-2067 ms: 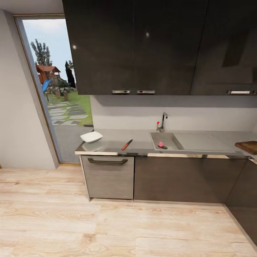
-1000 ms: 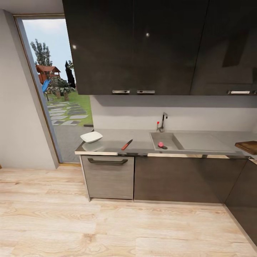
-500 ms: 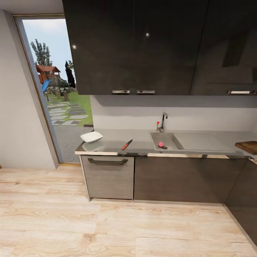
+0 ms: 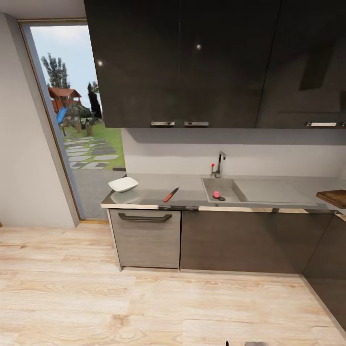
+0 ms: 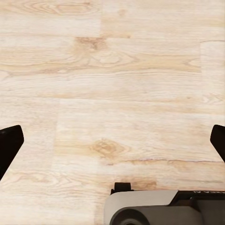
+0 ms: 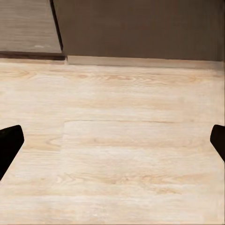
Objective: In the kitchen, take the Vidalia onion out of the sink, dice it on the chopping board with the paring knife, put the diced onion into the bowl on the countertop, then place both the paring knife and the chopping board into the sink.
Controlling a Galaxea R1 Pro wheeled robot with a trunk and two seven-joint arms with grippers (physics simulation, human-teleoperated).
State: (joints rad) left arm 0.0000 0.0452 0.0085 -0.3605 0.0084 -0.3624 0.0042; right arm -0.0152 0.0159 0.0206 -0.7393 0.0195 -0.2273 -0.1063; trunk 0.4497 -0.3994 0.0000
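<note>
From the head view, the grey countertop [image 4: 192, 190] runs along the wall, above dark cabinet fronts and below dark upper cabinets [image 4: 216, 62]. The sink [image 4: 228, 190] is set in the countertop, with its flat drainboard on the right side and the tap [image 4: 219, 164] standing behind the basin. The onion [image 4: 216, 194] lies inside the basin, near the front wall and just beside the round drain; it looks pink-red here. The paring knife [image 4: 170, 194] lies flat on the countertop to the left of the sink, apart from it, with the red-brown handle toward the front edge. The white bowl [image 4: 123, 184] stands further left, near the end of the countertop, well apart from the knife. The chopping board [image 4: 334, 197] lies at the far right, cut by the edge of the view. On the left, a tall glass door [image 4: 77, 120] shows a garden. The floor [image 4: 144, 302] is of light wood planks.

In the left wrist view, the left gripper [image 5: 112, 143] hangs over the wood floor. Its two dark fingertips [image 5: 9, 145] are at the opposite edges, spread wide, with nothing between them.

In the right wrist view, the right gripper [image 6: 112, 143] is also over the floor, with the base of the cabinets ahead. Its fingertips [image 6: 9, 143] are spread wide and hold nothing.
</note>
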